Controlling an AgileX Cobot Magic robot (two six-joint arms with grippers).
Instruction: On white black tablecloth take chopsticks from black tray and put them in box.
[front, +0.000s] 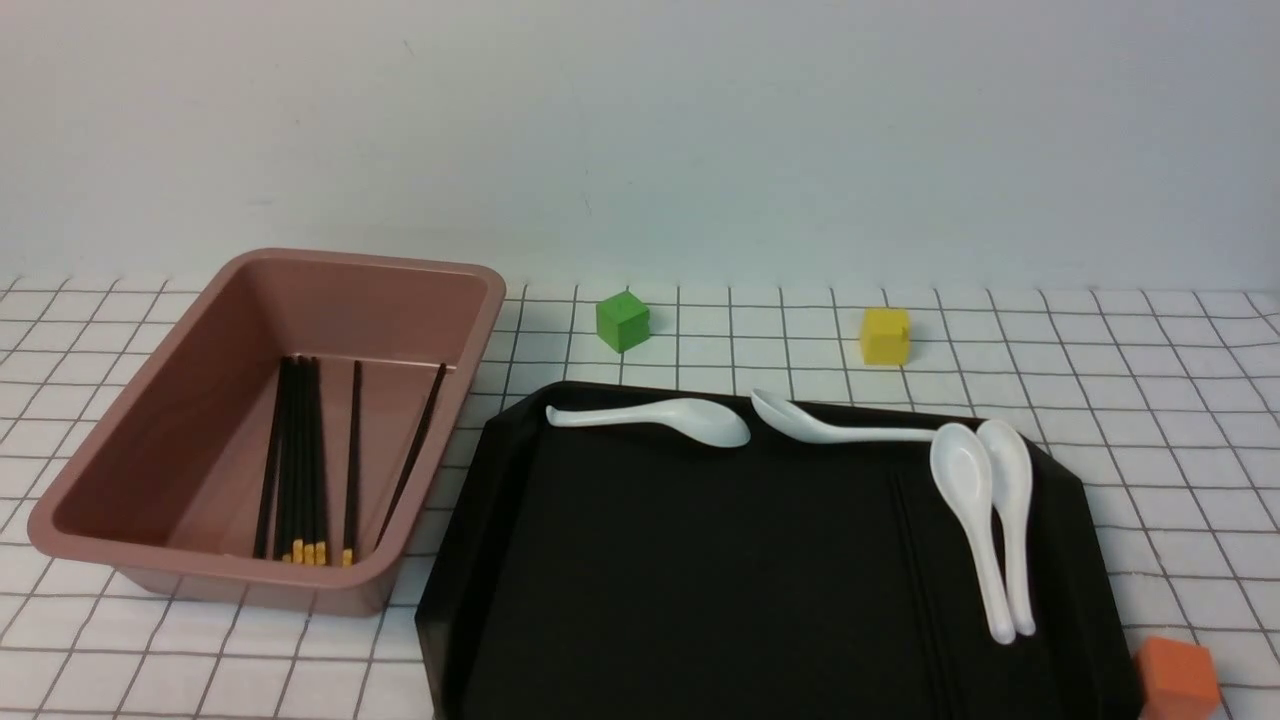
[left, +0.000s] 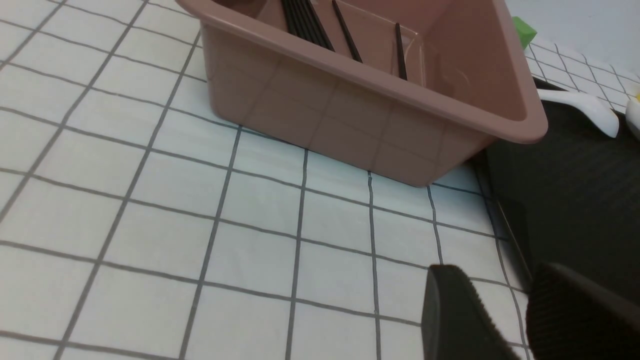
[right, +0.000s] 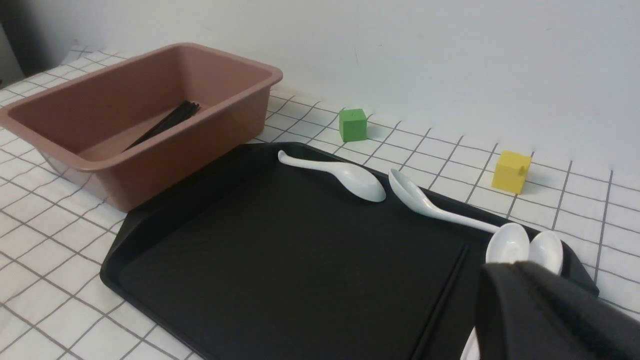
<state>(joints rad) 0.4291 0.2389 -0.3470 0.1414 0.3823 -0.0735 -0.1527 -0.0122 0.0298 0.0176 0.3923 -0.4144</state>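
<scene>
Left gripper (left: 505, 305): seen only in the left wrist view, two dark ribbed fingers (left: 450, 315) with a clear gap between them, nothing held. It hangs above the cloth (left: 150, 200), just beside the near left corner of the tray (left: 575, 200) and near the box (left: 350, 130).

Right gripper (right: 545, 310): seen only in the right wrist view, as a dark mass at the frame's lower corner. The fingers appear pressed together; cannot tell whether anything is held. It hangs high on the near side, short of the paired spoons.

Neither arm shows in the front view.

Chopsticks (front: 310, 450): several black sticks lie lengthwise on the box floor, yellow-banded ends toward the robot. Four or so lie bunched together; two more lie apart to their right, the outermost one angled. On the tray, a thin dark pair (front: 915, 560) lies lengthwise in the right half, just left of the paired spoons; faint against the black surface.

Box: on the cloth at the left, its near right corner close to the tray's left edge.

Tray: centre to right of the cloth. Four white spoons on it: one (front: 660, 418) along the far rim at left, one (front: 830, 425) along the far rim at centre, two (front: 985, 520) side by side, touching, at the right, handles toward the robot.

Green cube (front: 622, 321) and yellow cube (front: 886, 336): on the cloth beyond the tray, well apart. Orange cube (front: 1178, 678): at the tray's near right corner.
</scene>
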